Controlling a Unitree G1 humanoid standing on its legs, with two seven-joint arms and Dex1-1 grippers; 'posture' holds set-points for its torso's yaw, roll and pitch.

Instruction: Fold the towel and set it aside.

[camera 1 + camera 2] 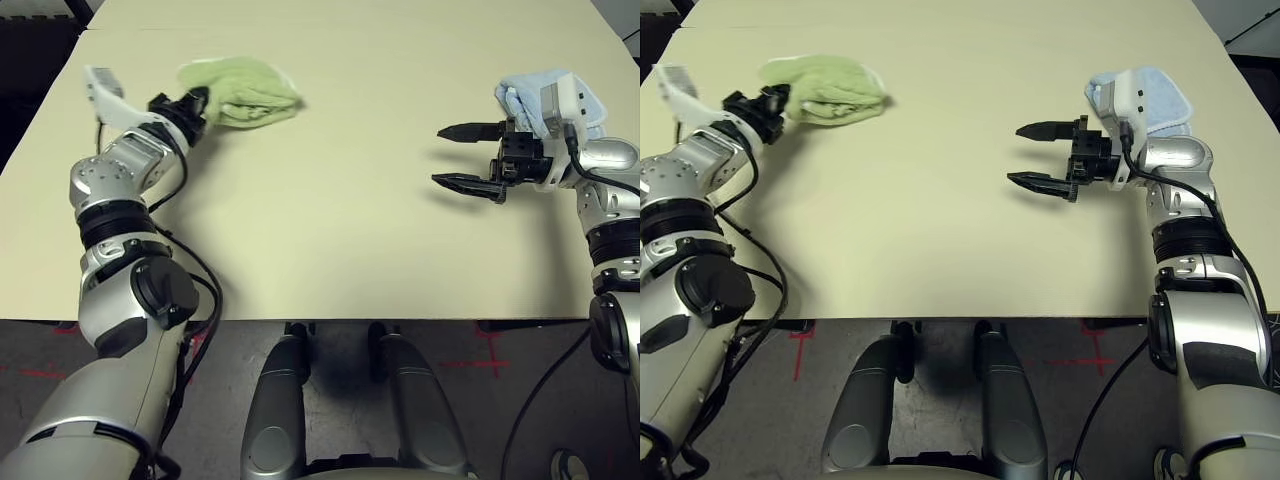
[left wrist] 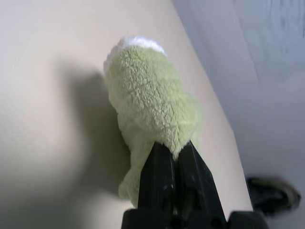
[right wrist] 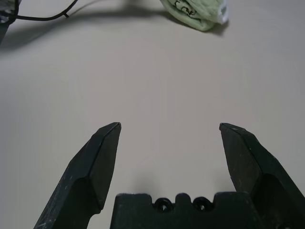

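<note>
The towel, light green and bunched into a folded bundle, sits at the far left of the cream surface, close to its left edge. The left claw is clamped tight on the near end of that bundle; in the left wrist view its two black fingers press together with green terry pinched between them, and the cloth's white edging shows at the far tip of the fold. From the right wrist view, dark handwriting can be made out on the towel's end that faces across the surface. The right claw hangs well apart from the towel, over bare surface on the right side, pointing toward the left with its fingers spread wide and nothing between them. Just behind the right wrist lies a light blue towel with white edging, folded, near the far right of the surface and partly hidden by the arm.
</note>
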